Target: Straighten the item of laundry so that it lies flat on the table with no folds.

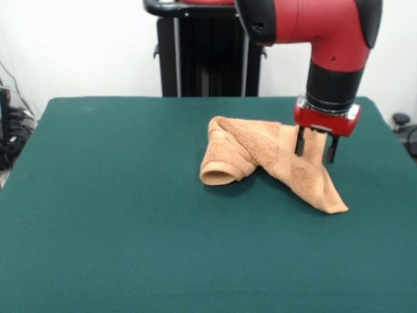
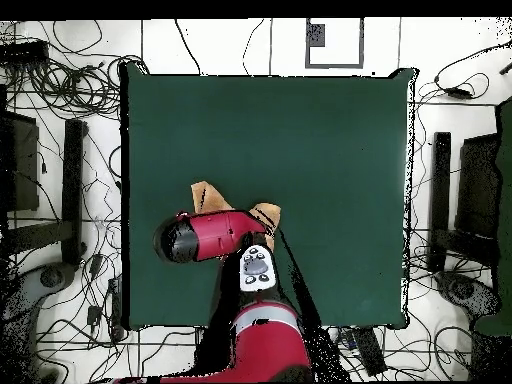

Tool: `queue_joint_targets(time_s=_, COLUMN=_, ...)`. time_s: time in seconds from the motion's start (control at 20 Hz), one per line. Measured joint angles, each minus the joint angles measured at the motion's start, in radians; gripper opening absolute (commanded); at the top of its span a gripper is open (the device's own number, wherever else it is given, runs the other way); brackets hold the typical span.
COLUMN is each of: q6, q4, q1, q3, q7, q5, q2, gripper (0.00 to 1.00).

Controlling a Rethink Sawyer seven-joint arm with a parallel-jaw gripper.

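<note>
The orange-tan towel [image 1: 260, 156] lies crumpled right of the middle of the dark green table [image 1: 98, 228]. Its left end is rolled into a tube, and a flat corner points to the front right. My gripper [image 1: 316, 149] is open. It hangs straight down from the red arm over the towel's far right part, with the fingertips [image 1: 300, 145] down close to the cloth. In the overhead view the arm hides the gripper and most of the towel [image 2: 207, 193], so only two corners show on the table [image 2: 330, 140].
The black pedestal [image 1: 208, 52] stands behind the table's far edge. In the overhead view, cables [image 2: 60, 90] and equipment stands surround the table on the floor. Wide green surface extends left of and in front of the towel.
</note>
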Motion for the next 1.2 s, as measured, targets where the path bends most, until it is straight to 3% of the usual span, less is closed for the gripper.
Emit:
queue_joint_targets(time_s=0.05, q6=-0.002, q4=0.0, q1=0.001, q3=0.0, q7=0.0, q5=-0.001, q2=0.001, gripper=1.0)
queue_joint_targets(time_s=0.1, q6=-0.002, q4=-0.001, q1=0.001, q3=0.0, q7=0.0, q5=-0.009, q2=0.001, gripper=0.0)
queue_joint_targets(time_s=1.2, q6=-0.021, q4=0.001, q1=0.048, q3=-0.037, q7=0.0, q5=-0.025, q2=-0.01, gripper=0.0)
